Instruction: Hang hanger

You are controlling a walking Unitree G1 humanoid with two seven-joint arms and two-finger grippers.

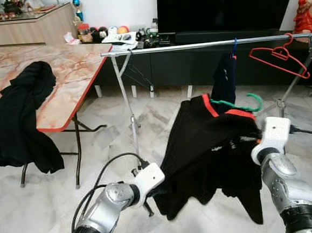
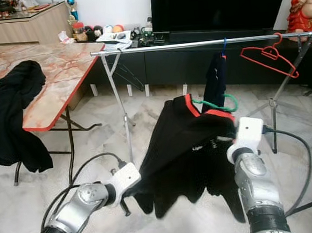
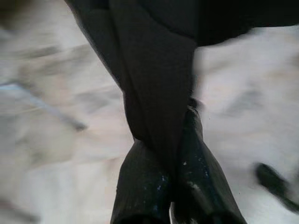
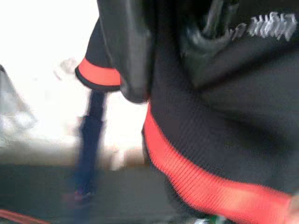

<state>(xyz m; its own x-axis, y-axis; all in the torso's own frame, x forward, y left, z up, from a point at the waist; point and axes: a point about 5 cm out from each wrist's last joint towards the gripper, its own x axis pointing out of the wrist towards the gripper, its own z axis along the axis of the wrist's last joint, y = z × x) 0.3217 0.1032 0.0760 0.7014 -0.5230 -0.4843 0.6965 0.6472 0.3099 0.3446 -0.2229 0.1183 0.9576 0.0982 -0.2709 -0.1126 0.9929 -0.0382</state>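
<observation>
Black shirt [image 1: 202, 150] on green hanger [image 1: 251, 105] — below the rail [image 1: 210, 45]!
Left gripper [image 3: 170, 186] pinched tight on hem; right gripper [image 4: 168, 56] clamped on fabric near red collar [image 4: 196, 182].

— From where is the scene viewed by the two eye views?
— From head height, forward and down; the same rail [image 1: 210, 45], table [image 1: 62, 97] and black garment [image 2: 186, 152] are shared, slightly offset.
— And the wrist views?
— Each is aimed along its own fingers, pressed close to the garment, blurred, with pale floor [image 3: 56, 140] behind in the left one.
</observation>
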